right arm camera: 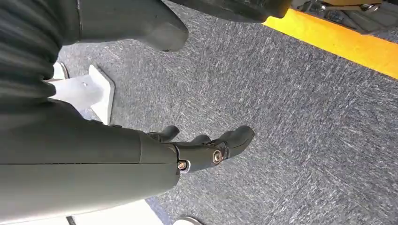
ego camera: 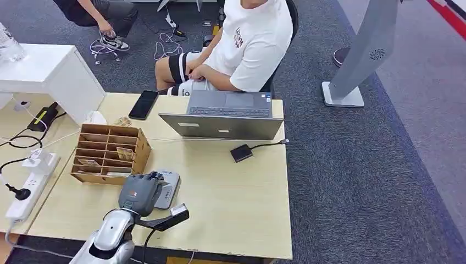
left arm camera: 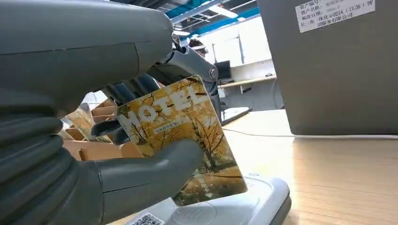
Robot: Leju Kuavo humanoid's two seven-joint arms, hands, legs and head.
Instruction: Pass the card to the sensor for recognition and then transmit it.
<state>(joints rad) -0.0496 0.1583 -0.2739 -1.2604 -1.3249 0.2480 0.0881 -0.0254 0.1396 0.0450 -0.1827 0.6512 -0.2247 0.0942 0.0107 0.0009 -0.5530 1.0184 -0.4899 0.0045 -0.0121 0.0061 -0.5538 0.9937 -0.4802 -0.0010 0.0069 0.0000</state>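
My left hand [ego camera: 142, 192] hovers over the grey card sensor [ego camera: 170, 189] near the table's front edge. In the left wrist view, that hand [left arm camera: 141, 140] pinches a yellow "MOTEL" card [left arm camera: 183, 136] between thumb and fingers, and the card's lower edge touches the top of the sensor [left arm camera: 234, 206]. My right hand [right arm camera: 197, 150] hangs beside the body over grey carpet, fingers loosely extended and holding nothing.
A cardboard card organizer [ego camera: 110, 154] with several cards stands just behind the sensor. A laptop [ego camera: 228, 115], a black phone [ego camera: 144, 104] and a small black adapter [ego camera: 241, 152] lie farther back. A person [ego camera: 242, 44] sits behind the table. A power strip [ego camera: 30, 190] lies at the left.
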